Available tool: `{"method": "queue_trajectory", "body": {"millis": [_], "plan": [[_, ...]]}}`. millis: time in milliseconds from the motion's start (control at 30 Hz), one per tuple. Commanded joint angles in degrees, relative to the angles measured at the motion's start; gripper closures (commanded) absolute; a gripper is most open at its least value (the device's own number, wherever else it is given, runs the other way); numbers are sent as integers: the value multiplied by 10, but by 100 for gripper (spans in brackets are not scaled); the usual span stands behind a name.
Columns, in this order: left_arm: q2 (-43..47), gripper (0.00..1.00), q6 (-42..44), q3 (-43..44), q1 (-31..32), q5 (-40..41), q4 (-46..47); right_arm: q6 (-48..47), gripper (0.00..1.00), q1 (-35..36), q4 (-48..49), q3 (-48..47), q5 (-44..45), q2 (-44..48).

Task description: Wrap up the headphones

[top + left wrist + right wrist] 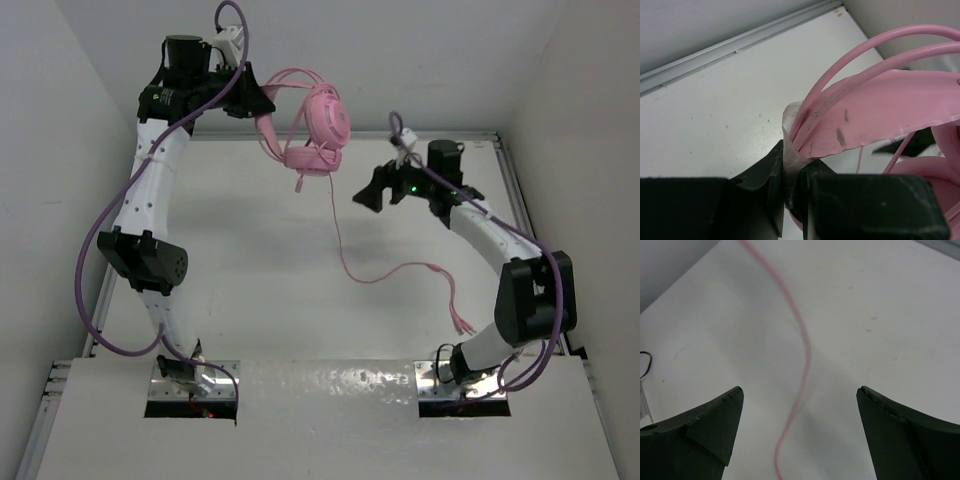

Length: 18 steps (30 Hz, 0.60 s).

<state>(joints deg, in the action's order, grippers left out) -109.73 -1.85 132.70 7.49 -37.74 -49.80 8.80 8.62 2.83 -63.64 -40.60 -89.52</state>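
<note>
Below the headphones your left gripper clamps by the headband, the light, limp cord dangles before your wide-spread right gripper; pinch there.

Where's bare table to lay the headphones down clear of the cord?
Freest: the table patch between the left arm and the cord, left of the lifted headphones. Crowded: the right side, where the cord loops to its plugs beside the right arm, below the open right gripper.
</note>
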Motion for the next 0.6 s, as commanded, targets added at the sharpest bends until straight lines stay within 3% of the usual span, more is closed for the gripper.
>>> {"method": "queue_trajectory", "body": {"millis": [0, 67, 133, 233, 500, 567], "plan": [[24, 100, -93, 43, -8, 19, 84, -59, 8, 59, 34, 89, 23, 21], [23, 100, -107, 57, -8, 31, 90, -9, 7, 81, 168, 166, 55, 19], [22, 100, -120, 66, -9, 37, 95, 2, 7, 115, 243, 195, 150, -2], [24, 100, -131, 70, -8, 42, 102, 38, 8, 143, 250, 166, 226, -46], [29, 100, -144, 77, -7, 42, 124, 75, 12, 188, 216, 41, 327, -198], [30, 100, -151, 80, -7, 55, 125, 89, 39, 194, 165, -2, 359, -225]]}}
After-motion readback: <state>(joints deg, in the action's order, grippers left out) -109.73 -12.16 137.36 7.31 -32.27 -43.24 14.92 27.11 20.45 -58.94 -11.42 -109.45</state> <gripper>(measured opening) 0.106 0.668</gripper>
